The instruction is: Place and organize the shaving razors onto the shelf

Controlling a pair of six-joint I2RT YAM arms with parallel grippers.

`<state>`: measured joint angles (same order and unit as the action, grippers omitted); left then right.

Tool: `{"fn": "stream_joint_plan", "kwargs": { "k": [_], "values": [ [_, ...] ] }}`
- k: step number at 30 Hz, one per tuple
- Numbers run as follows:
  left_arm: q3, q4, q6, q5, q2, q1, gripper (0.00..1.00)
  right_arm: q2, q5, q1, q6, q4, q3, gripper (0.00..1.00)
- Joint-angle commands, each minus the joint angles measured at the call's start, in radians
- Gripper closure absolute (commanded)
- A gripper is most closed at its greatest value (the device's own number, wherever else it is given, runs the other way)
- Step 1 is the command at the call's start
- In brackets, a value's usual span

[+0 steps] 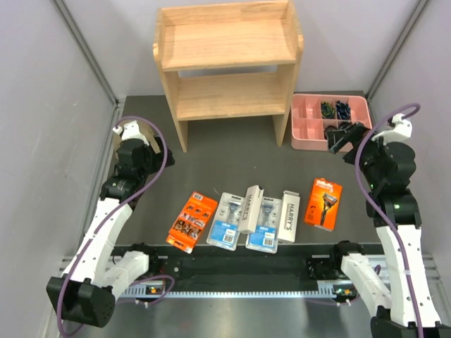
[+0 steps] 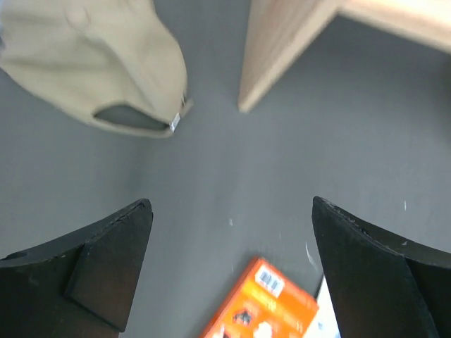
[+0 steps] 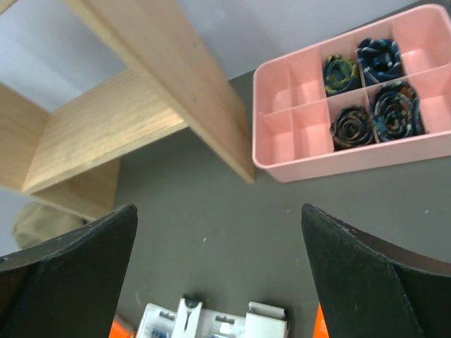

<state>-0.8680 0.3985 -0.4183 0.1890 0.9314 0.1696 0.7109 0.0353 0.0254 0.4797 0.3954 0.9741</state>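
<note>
Six shaving razors (image 1: 255, 211) lie in a row by the table's (image 1: 232, 162) near edge, long axes running roughly toward the shelf (image 1: 225, 42) at its far edge. Our left gripper (image 2: 229, 204) and right gripper (image 3: 218, 208) gape wide and empty. The leftmost orange pack (image 1: 192, 222) lies closest to the left one, on its near side.

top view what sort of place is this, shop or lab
Most likely a robot test cell, not a shop: plain grey walls box in a dark table, a left arm and right arm sit at its near edge, and razor packs lie before a small wooden shelf.
</note>
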Motion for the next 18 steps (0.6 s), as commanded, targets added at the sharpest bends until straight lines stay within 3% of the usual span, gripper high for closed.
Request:
{"fn": "stream_joint_plan", "kwargs": {
  "k": [1, 5, 10, 18],
  "values": [
    [-0.083, 0.125, -0.017, -0.092, -0.011, -0.001, 0.01, -0.018, 0.124, 0.002, 0.02, 0.086, 0.035, 0.01],
    [-0.108, 0.18, 0.021, -0.197, 0.003, -0.001, 0.01, -0.017, 0.19, 0.002, 0.007, 0.131, 0.022, 0.01],
    [-0.072, 0.088, 0.084, -0.414, -0.011, 0.001, 0.01, -0.025, 0.187, 0.002, 0.025, 0.187, -0.002, 0.01],
    [-0.063, 0.062, 0.036, -0.614, 0.079, 0.007, 0.01, -0.048, 0.368, 0.004, 0.06, 0.174, -0.123, 0.01]
  ]
}}
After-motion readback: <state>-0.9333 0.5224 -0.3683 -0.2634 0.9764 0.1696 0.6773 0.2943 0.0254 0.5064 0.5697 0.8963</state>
